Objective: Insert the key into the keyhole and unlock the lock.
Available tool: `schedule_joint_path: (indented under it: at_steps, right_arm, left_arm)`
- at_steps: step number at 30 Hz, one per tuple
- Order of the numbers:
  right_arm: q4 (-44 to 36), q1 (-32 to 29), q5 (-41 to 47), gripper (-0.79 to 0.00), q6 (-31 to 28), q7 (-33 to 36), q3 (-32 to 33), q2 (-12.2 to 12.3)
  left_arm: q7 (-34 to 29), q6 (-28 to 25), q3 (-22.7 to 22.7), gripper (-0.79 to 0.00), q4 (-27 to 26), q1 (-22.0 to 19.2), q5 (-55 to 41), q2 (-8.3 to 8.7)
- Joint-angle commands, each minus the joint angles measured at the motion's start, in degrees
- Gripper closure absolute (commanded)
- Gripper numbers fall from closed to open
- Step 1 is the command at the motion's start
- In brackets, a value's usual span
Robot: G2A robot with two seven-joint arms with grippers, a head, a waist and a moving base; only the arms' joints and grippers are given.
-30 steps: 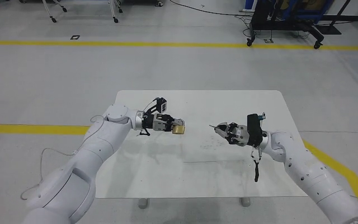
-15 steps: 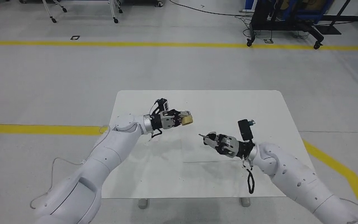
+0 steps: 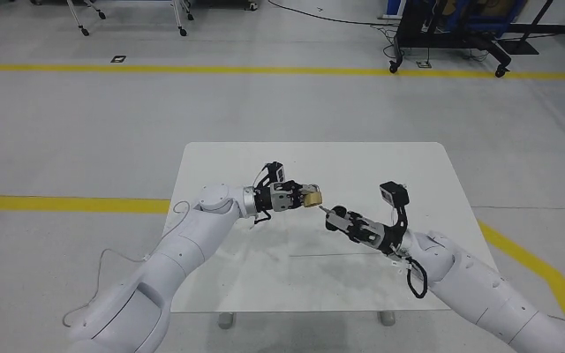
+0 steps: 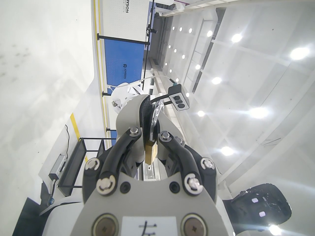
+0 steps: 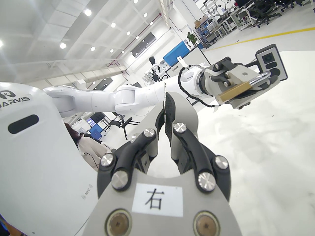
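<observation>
A brass padlock (image 3: pixel 312 198) with a silver shackle is held above the white table (image 3: pixel 397 168), near its middle, and my left gripper (image 3: pixel 298 196) is shut on it. The left wrist view has the brass body (image 4: pixel 150 154) and the shackle (image 4: pixel 156 115) pinched between that gripper's fingers (image 4: pixel 137 114). My right gripper (image 3: pixel 340 218) is shut on a thin metal key (image 3: pixel 325 210), whose tip points at the padlock from a short gap away. Seen from the right wrist, the key (image 5: pixel 164 90) sticks out of my right gripper (image 5: pixel 166 100), with the padlock (image 5: pixel 235 92) beyond, keyhole end facing it.
Faint dark smudges (image 3: pixel 334 231) mark the table under the right arm. Yellow floor lines (image 3: pixel 177 67) run behind and beside the table. A black cart (image 3: pixel 450 35) stands far back on the right.
Both arms have closed in on the table's middle. The padlock has travelled right and the key left, so the gap between them has shrunk to a little.
</observation>
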Motion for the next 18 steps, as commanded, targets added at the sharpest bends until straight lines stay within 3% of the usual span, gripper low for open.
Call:
schedule_joint_path:
  at_steps: [1,5,9,11,15,18]
  right_arm:
    - [0.0,0.0,0.2,0.000,0.0,0.1,0.0,0.0]
    - [0.0,0.0,0.2,0.000,0.0,0.1,0.0,0.0]
    - [0.0,0.0,0.2,0.000,0.0,0.1,0.0,0.0]
    - [0.2,-1.1,1.4,0.000,5.5,-1.6,0.1,-0.3]
    - [-3.0,-3.1,17.7,0.000,14.9,5.4,-1.5,-0.4]
    - [-4.4,-4.5,26.1,0.000,22.8,6.9,-0.1,-0.1]
  left_arm:
    - [0.0,0.0,0.0,0.000,0.0,0.0,0.0,0.00]
    - [0.0,0.0,0.0,0.000,0.0,0.0,0.0,0.00]
    - [7.6,1.0,-1.5,0.000,-0.7,1.5,-0.2,0.05]
    - [8.3,1.7,-2.8,0.000,-0.9,2.4,-1.7,0.24]
    - [10.3,2.3,-4.8,0.000,-1.4,3.2,-1.0,0.87]
    - [12.5,4.1,-5.0,0.000,-2.7,3.3,1.7,1.04]
